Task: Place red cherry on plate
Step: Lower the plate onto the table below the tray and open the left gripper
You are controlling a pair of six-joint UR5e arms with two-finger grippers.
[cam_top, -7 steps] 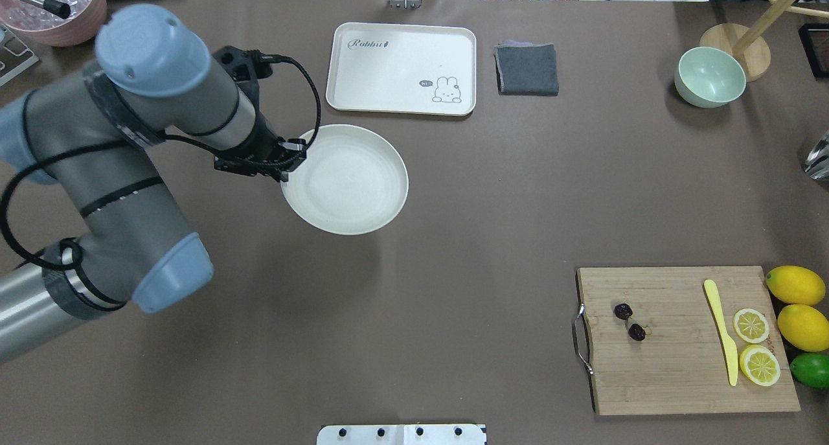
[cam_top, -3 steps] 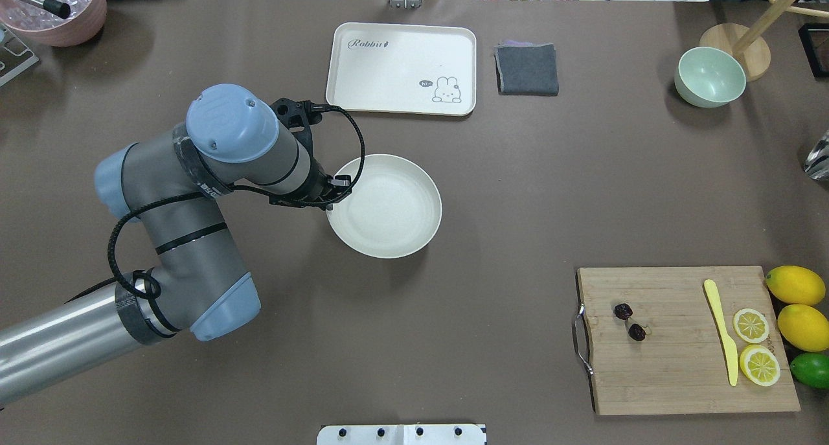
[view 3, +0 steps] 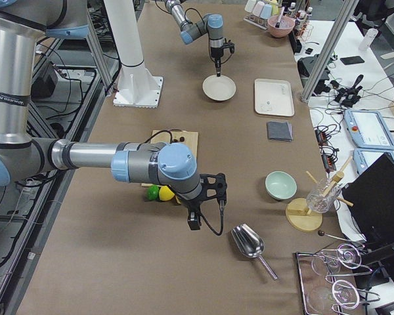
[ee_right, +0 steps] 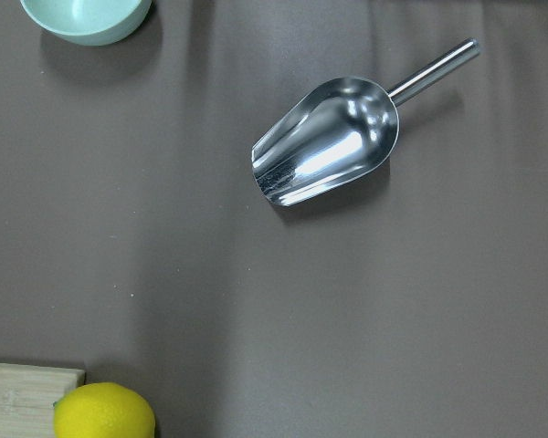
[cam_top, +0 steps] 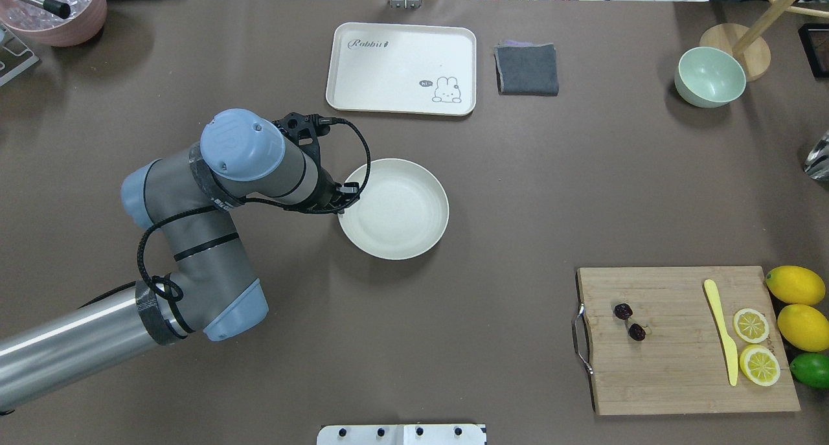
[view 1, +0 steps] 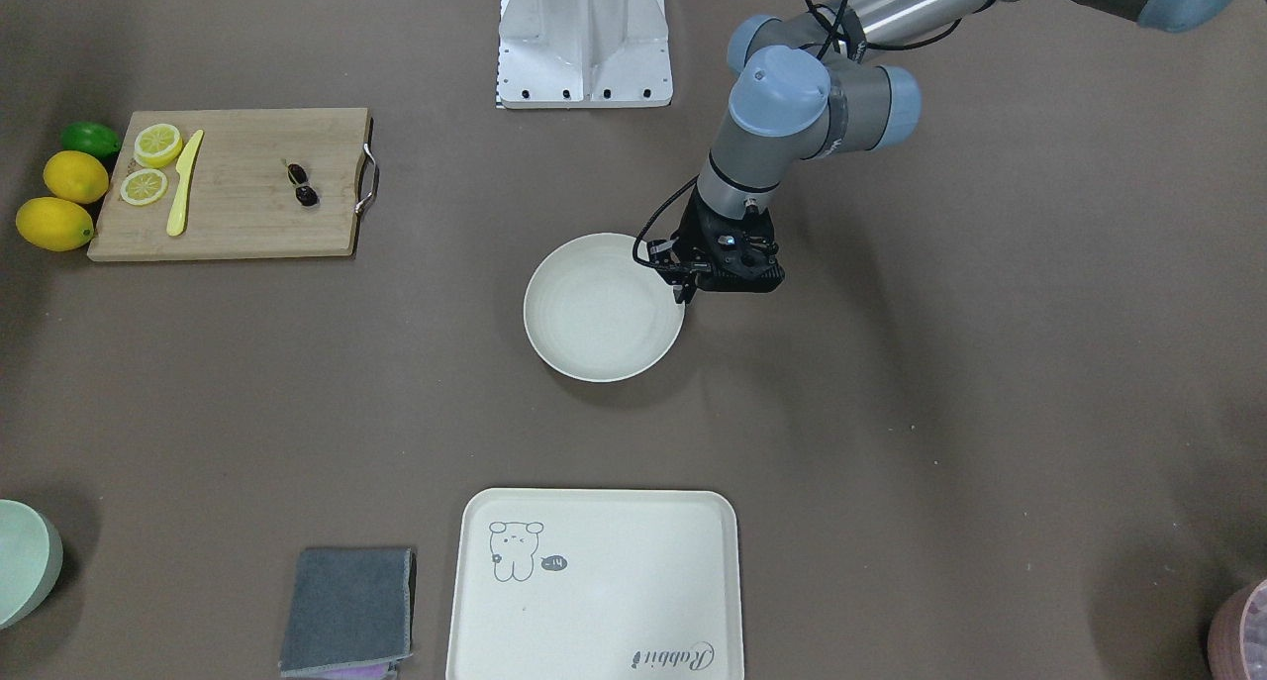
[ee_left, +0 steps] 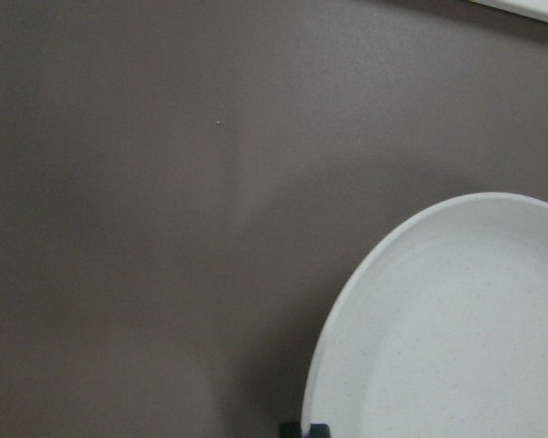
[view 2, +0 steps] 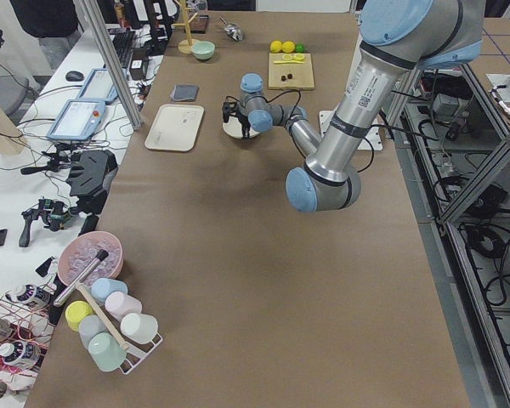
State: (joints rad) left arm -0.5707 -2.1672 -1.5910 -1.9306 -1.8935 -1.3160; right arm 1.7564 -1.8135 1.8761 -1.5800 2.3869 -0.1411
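Note:
The red cherry (cam_top: 623,311), two tiny dark balls on a thin stem, lies on the left part of the wooden cutting board (cam_top: 673,374), also seen as the cherry (view 1: 307,196) in the front view. The round cream plate (cam_top: 401,208) sits mid-table. My left gripper (cam_top: 342,202) is shut on the plate's left rim (view 1: 673,264); the left wrist view shows the plate (ee_left: 457,328) with a fingertip (ee_left: 306,429) at its edge. My right gripper (view 3: 196,216) hovers beyond the board's right end, near the lemons; whether it is open or shut I cannot tell.
On the board lie a yellow knife (cam_top: 722,331) and two lemon slices (cam_top: 751,325); whole lemons (cam_top: 795,285) and a lime sit beside it. A rabbit tray (cam_top: 401,69), grey cloth (cam_top: 527,69) and mint bowl (cam_top: 710,77) stand at the far side. A metal scoop (ee_right: 329,141) lies under the right wrist.
My left arm has carried the plate to the right and slightly nearer the robot, keeping hold of its rim. The cherry and board have not moved.

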